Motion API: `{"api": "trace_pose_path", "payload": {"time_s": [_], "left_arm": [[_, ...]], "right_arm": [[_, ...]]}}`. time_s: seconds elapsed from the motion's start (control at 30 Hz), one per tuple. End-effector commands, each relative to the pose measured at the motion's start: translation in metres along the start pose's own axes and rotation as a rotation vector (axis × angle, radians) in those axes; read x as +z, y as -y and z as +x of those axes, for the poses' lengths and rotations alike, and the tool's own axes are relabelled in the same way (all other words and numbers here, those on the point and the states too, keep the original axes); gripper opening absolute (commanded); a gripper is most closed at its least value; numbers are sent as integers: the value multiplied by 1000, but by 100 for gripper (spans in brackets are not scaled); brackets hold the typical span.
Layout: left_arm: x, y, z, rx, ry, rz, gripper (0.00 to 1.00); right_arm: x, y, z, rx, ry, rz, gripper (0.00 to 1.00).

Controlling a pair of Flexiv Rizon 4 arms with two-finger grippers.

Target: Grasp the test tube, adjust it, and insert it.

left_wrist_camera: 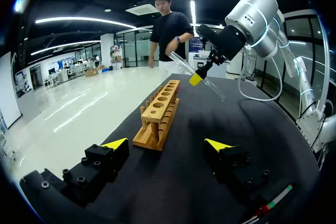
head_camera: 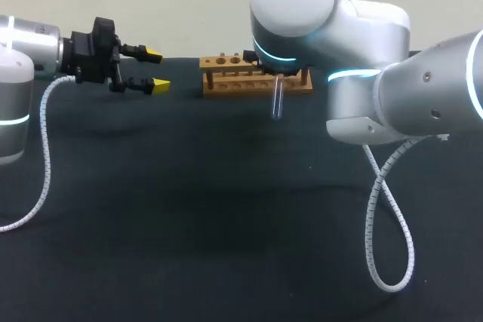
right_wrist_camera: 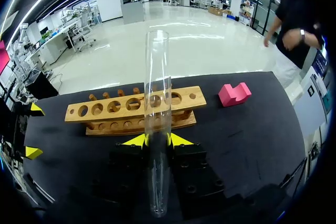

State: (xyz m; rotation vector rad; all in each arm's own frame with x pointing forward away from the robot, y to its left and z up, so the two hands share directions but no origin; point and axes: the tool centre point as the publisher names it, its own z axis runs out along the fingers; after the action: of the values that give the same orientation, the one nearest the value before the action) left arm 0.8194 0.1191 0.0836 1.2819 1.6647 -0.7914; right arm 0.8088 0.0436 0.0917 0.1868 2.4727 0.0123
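Glass stands in the middle of the right wrist view. The test tube runs out between the fingers of my right gripper, with both yellow tips pressed to its sides, so I have it clamped. Ahead of those fingers lies the wooden rack, holes up, and the tube's far end overlaps that row, I judge to help line it up. A pink block sits beyond the rack's end.

From the left wrist, my left gripper stands spread wide with nothing between its fingers. The rack lies ahead of them, and past it the tube hangs tilted in the other gripper.

From the head view, the tube hangs below my right fingers, just beside the rack and clear of the black table. It is in no hole yet. My left fingers are well apart from it, probably waiting to help with the adjustment.
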Motion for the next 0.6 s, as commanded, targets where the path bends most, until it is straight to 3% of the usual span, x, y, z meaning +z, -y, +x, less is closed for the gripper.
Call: {"api": "trace_pose_path", "payload": {"time_s": [0.03,0.6], "left_arm": [[-1,1,1,3,4,-3,100],[-1,1,1,3,4,-3,100]], "right_arm": [[-11,8,6,1,79,-6,0],[-43,28,12,-19,197,-53,0]]}}
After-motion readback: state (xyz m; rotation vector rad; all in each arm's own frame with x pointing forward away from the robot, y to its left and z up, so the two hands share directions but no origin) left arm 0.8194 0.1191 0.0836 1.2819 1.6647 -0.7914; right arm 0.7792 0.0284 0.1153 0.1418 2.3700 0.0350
